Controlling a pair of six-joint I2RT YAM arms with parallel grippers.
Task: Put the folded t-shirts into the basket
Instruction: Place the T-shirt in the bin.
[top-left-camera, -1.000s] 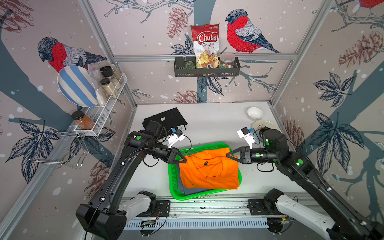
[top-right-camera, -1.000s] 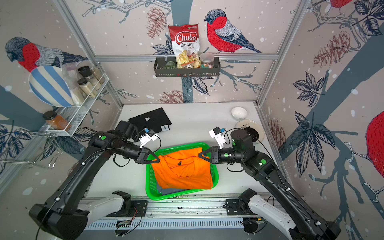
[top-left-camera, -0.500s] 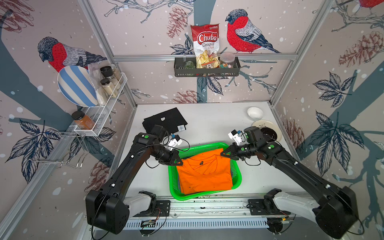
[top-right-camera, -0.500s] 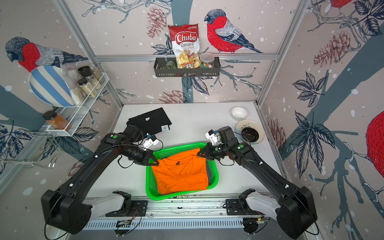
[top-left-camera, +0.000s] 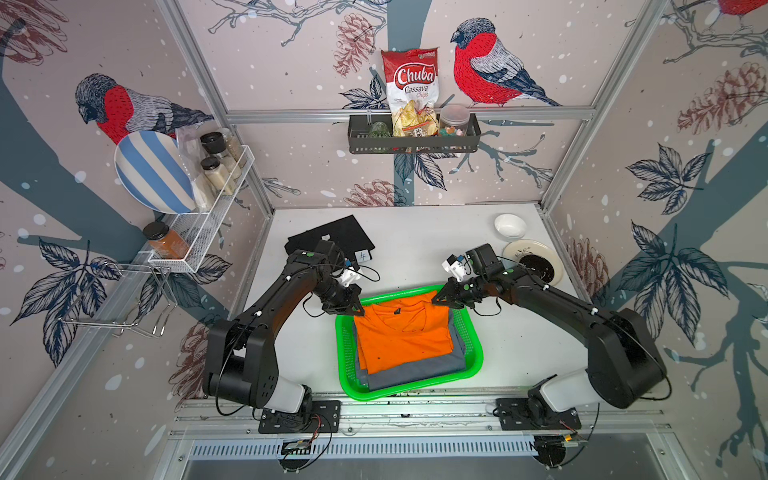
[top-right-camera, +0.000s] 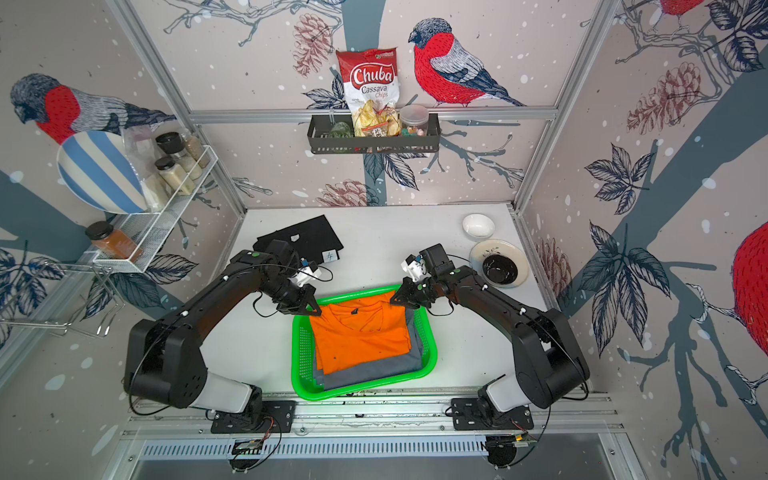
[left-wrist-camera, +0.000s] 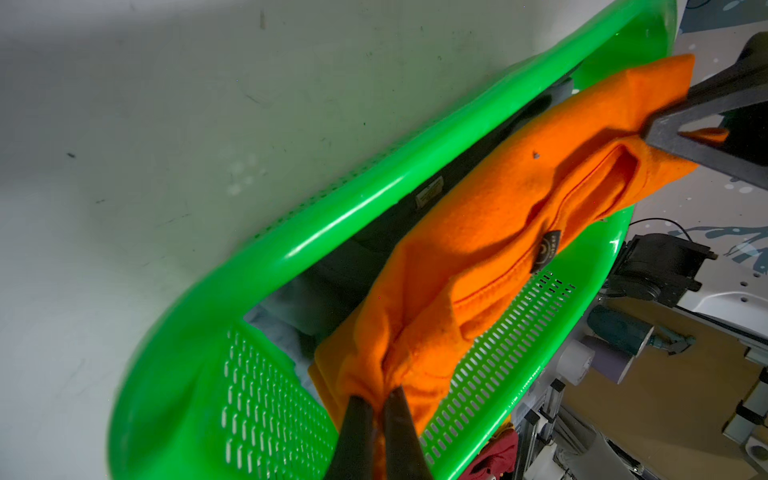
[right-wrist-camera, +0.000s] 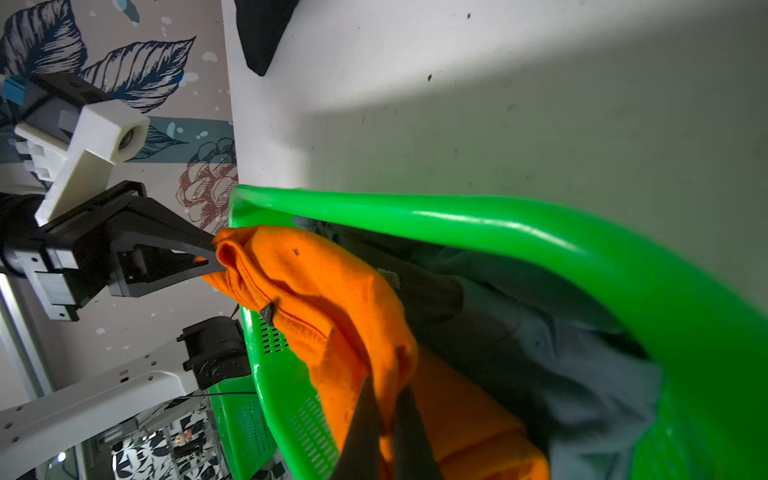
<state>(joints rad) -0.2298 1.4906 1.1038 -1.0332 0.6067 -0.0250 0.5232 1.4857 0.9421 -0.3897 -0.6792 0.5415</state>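
Observation:
The green basket (top-left-camera: 415, 390) (top-right-camera: 365, 390) sits at the table's front. A slate grey t-shirt (top-left-camera: 415, 374) (top-right-camera: 374, 370) lies in it, with the orange t-shirt (top-left-camera: 405, 336) (top-right-camera: 361, 336) spread on top. My left gripper (top-left-camera: 358, 309) (left-wrist-camera: 378, 401) is shut on the orange shirt's far left corner. My right gripper (top-left-camera: 436, 300) (right-wrist-camera: 388, 399) is shut on its far right corner. Both pinched corners are raised at the basket's far rim (left-wrist-camera: 332, 224) (right-wrist-camera: 478, 224). The black t-shirt (top-left-camera: 332, 237) (top-right-camera: 303, 239) lies at the back left of the table, partly behind my left arm.
A white bowl (top-left-camera: 510, 225) and a plate with a dark bowl (top-left-camera: 533, 262) stand at the back right, close to my right wrist. A white wire rack (top-left-camera: 208, 208) hangs on the left wall and a black shelf (top-left-camera: 413, 137) on the back wall.
Both grippers have come down and moved towards the basket's far end with the orange shirt. The shirt has gone from hanging over the basket to lying on the grey one.

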